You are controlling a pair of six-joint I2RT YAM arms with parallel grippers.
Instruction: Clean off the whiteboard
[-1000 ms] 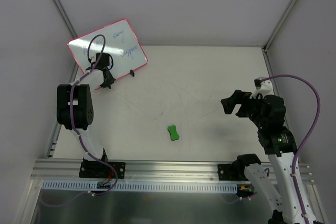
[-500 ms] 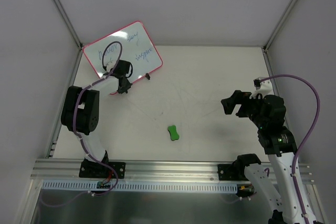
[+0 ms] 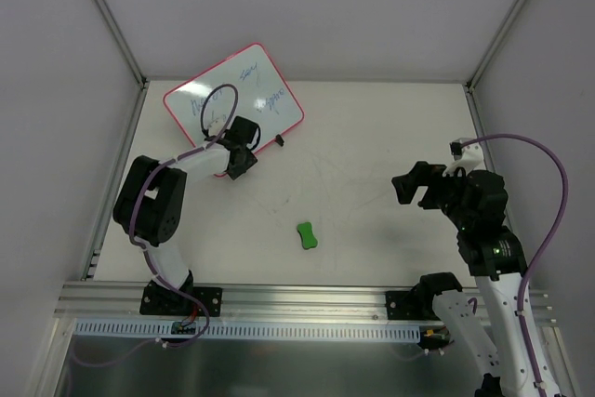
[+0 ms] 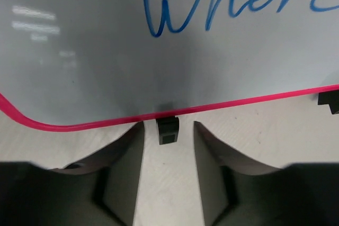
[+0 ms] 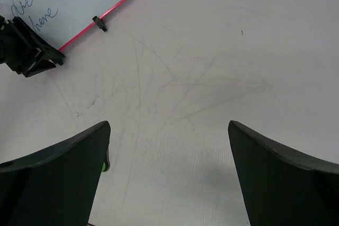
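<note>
Pink-framed, the whiteboard (image 3: 244,90) stands at the far left of the table (image 3: 390,127), blue writing unwiped. Its long axis runs diagonally from near-left to far-right, and its face is tilted back and turned toward the near right. My left gripper (image 3: 238,163) sits at its lower edge; the green eraser (image 3: 306,235) lies well apart, mid-table.

From my left wrist, my fingers (image 4: 124,152) stand apart either side of a black foot (image 4: 168,129), gripping nothing.

From my right wrist, my right gripper (image 5: 169,130) gapes wide, empty.

I judge the board is set in place. Next I need the eraser, pinched across its narrow waist.
</note>
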